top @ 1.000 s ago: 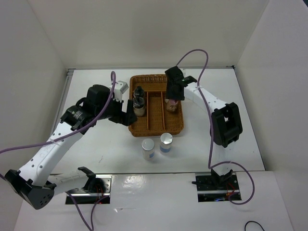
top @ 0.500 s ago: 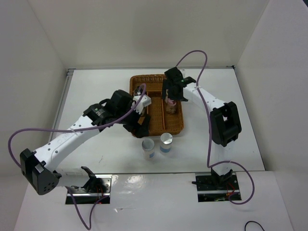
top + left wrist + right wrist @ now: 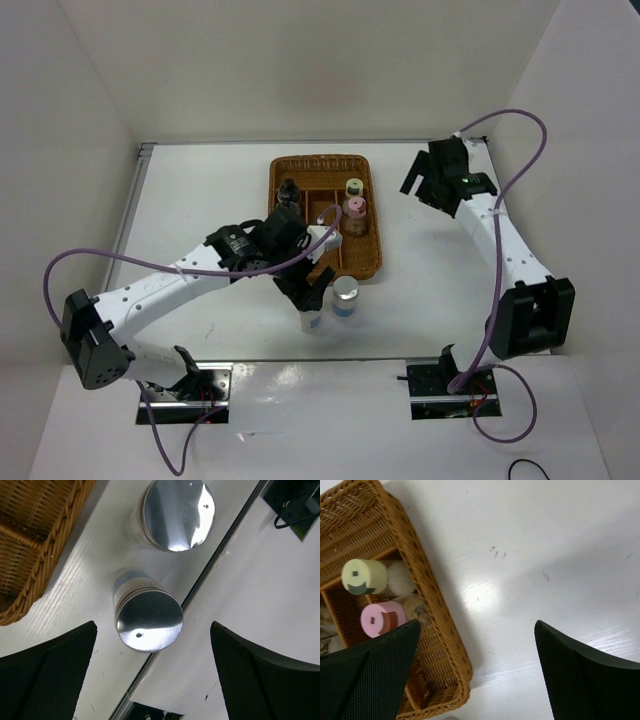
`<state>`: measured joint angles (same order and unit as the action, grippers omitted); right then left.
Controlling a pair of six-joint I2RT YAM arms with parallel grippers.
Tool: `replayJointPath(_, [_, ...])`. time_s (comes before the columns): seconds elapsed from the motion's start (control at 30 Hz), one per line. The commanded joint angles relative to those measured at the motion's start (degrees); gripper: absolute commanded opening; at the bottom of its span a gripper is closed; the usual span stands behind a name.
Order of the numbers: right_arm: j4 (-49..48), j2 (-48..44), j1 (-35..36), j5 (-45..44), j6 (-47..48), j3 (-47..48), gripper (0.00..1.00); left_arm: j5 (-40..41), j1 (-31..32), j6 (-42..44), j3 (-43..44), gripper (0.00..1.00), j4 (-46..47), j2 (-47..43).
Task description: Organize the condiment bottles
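In the wicker tray (image 3: pixel 365 262) stand a black-lidded bottle (image 3: pixel 289 190), a pink-lidded one (image 3: pixel 354 208) and a yellow-green-lidded one (image 3: pixel 354 187); the right wrist view shows the pink lid (image 3: pixel 382 620) and the yellow-green lid (image 3: pixel 364 576). Two more bottles stand on the table in front, both silver-lidded. My left gripper (image 3: pixel 310 292) hangs open right above them; its view shows two shiny lids, one near (image 3: pixel 148 617) and one farther (image 3: pixel 175 512). My right gripper (image 3: pixel 422 185) is open over bare table, right of the tray.
The tray's corner (image 3: pixel 30 540) lies close to the left gripper. The table's front edge seam (image 3: pixel 200 580) runs right beside the two standing bottles. White walls enclose the table on three sides.
The right gripper let go of the pink-lidded bottle in the tray and drew back to the right. The left arm swung from the tray's left side to above the two front bottles.
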<state>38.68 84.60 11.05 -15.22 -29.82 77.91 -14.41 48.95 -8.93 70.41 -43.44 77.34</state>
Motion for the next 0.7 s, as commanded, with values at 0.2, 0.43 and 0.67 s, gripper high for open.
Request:
replayJointPath(0.2, [-0.53,-5.67,-4.63,5.81,0.38,-6.89,0.99,5.35,3.61,0.58,1.13,1.00,-1.56,5.62])
replayJointPath(0.43, [-0.53,-7.25,-5.95,7.40,0.38,-7.42,0.99,11.59,3.61,-0.48,1.13,0.96,-2.09,6.77])
replayJointPath(0.67, [-0.53,-7.25,-5.95,8.72,0.91,-7.94,0.99,13.01,3.61,-1.09,1.13,0.64,-2.61,7.91])
